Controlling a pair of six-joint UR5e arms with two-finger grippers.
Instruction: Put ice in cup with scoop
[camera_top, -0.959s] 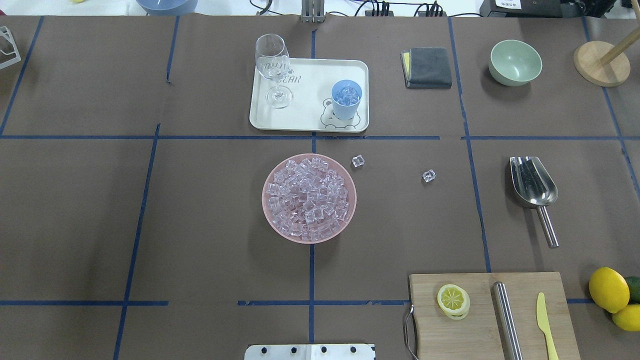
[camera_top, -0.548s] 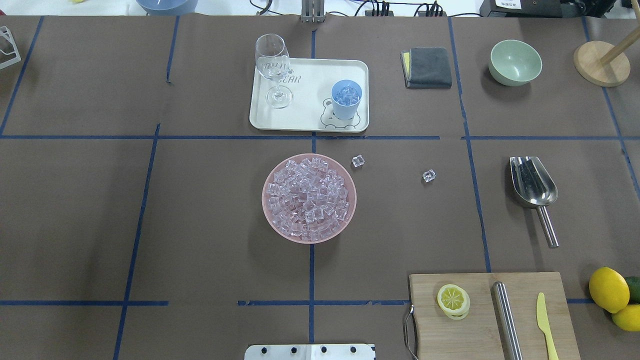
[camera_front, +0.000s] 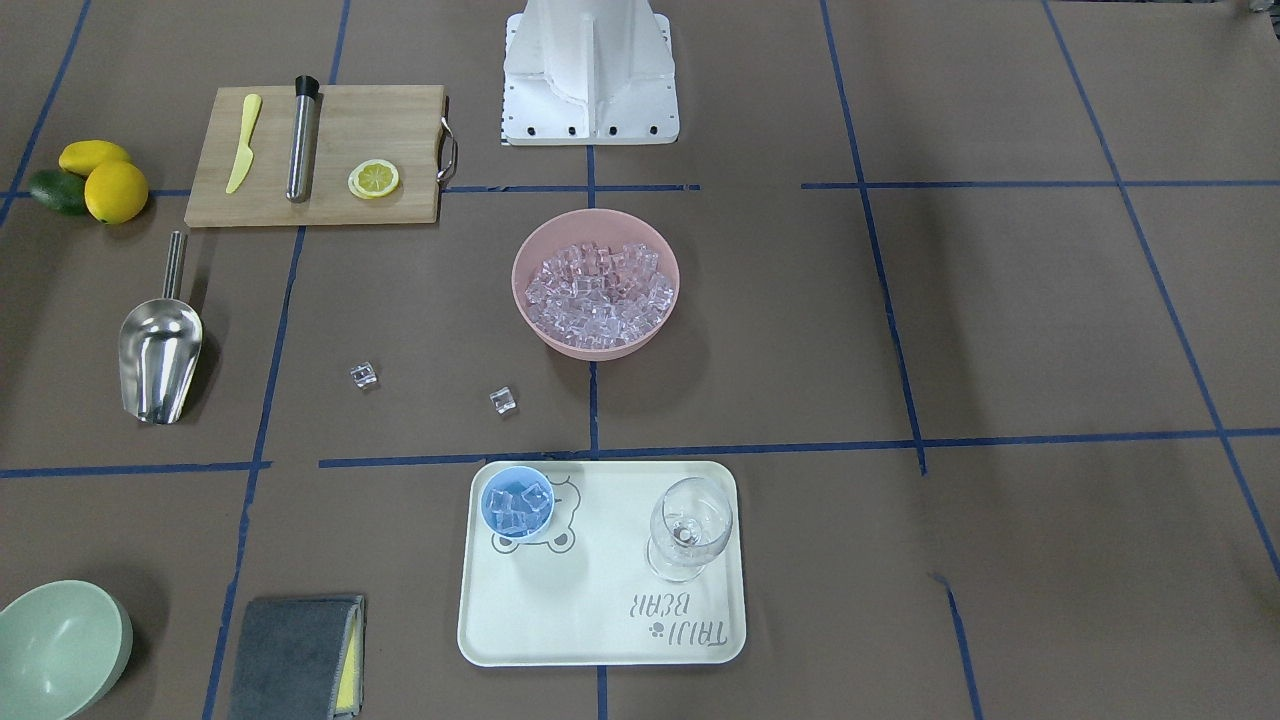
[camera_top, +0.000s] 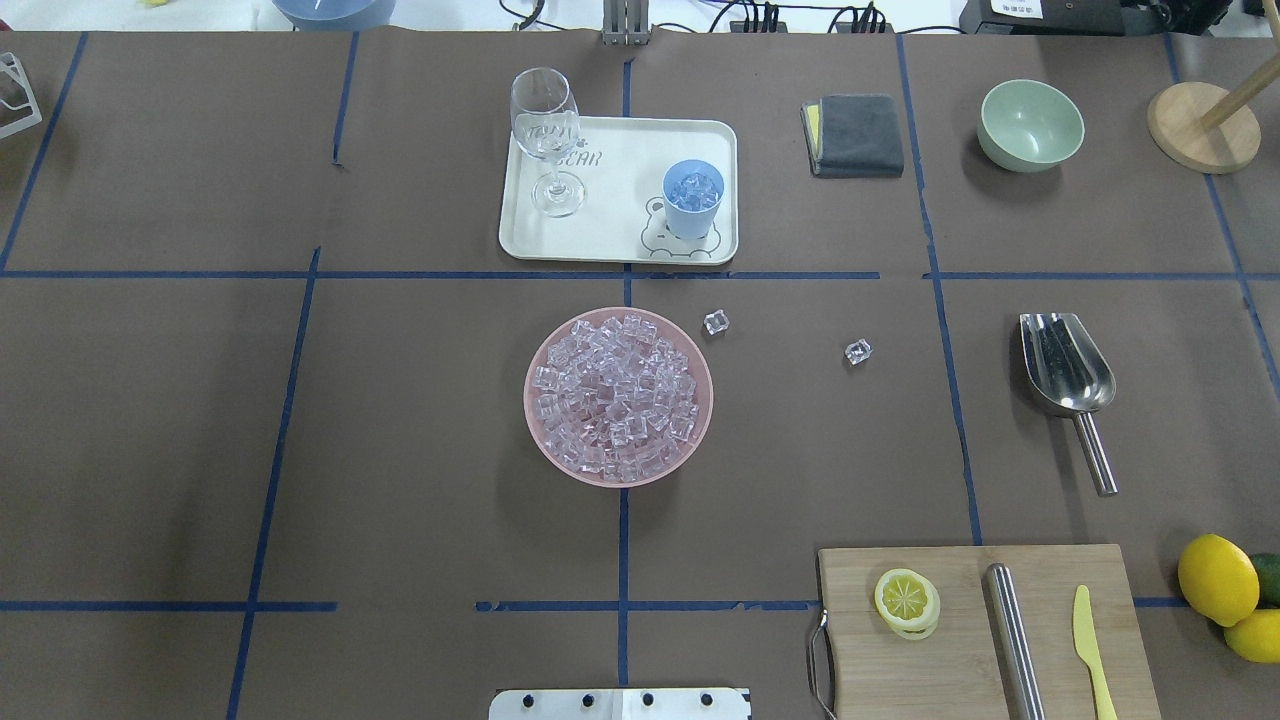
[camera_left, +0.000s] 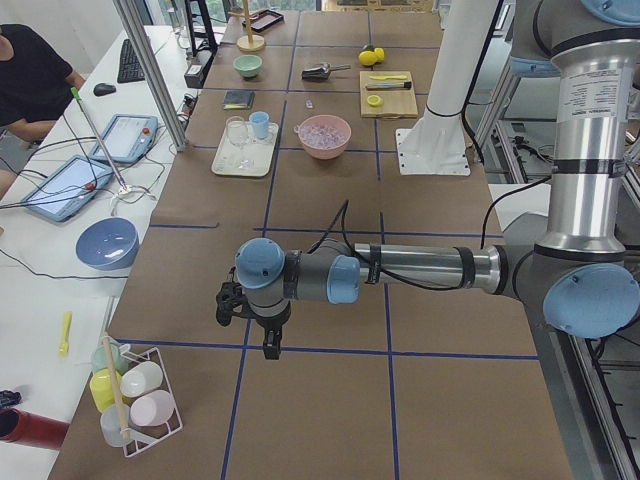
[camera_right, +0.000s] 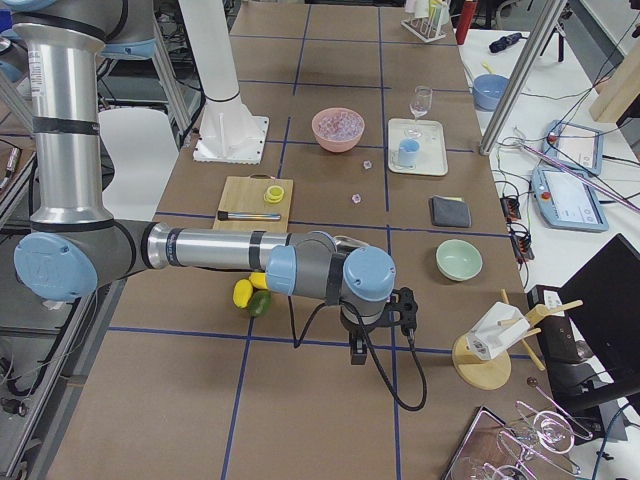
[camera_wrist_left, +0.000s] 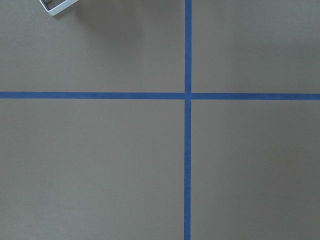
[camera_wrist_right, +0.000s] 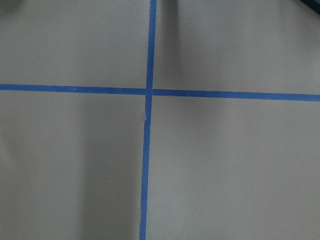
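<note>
A: Is anything changing on the table over the last second?

B: Nothing is shifting. Starting at the left, the left gripper (camera_left: 268, 340) is hanging over bare tape lines, well away from the work. Whether its jaws are spread or pressed together cannot be told. The pink bowl (camera_top: 531, 405) is sitting mid-table, heaped with ice (camera_top: 618, 395).

A: And the cup?

B: The cup (camera_top: 692, 218) is standing on the cream tray (camera_top: 610, 200), already holding several cubes. Two stray cubes (camera_top: 716, 322) are lying on the paper right of the bowl. Further right, the scoop (camera_top: 1066, 365) is lying alone with nothing gripping it. The right gripper (camera_right: 357, 345) is hanging beyond that end, and its jaws cannot be read either.

A: So the job is looking finished?

B: Probably. Ice is sitting in the cup, the scoop is resting on the table, and both arms are keeping clear.
</note>
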